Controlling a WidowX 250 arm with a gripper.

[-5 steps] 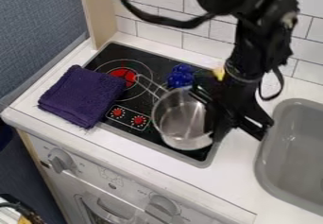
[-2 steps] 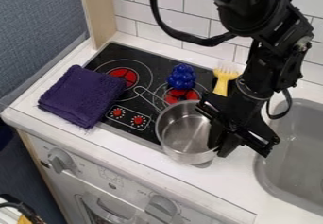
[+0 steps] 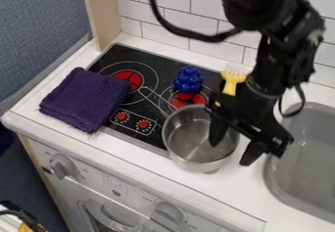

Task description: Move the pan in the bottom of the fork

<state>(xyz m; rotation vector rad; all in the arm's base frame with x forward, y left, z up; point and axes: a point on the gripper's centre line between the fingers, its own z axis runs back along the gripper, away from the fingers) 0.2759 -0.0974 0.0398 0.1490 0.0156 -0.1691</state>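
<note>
The gripper [image 3: 231, 152] is held released, with its fingers parted at the right wall of the metal pan [image 3: 190, 145]: one inside, one outside. The pan is placed just left of it, across the edge of the stove [image 3: 149, 59] and desk [image 3: 222, 192]. Behind the gripper, the yellow fork [image 3: 231, 81] and blue toy [image 3: 189, 81] are seen; the purple cloth [image 3: 85, 99] is laid well to its left.

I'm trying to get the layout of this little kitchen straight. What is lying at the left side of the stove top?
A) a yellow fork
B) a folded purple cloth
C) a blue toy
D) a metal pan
B: the folded purple cloth lies over the left edge of the black stove top.
</note>
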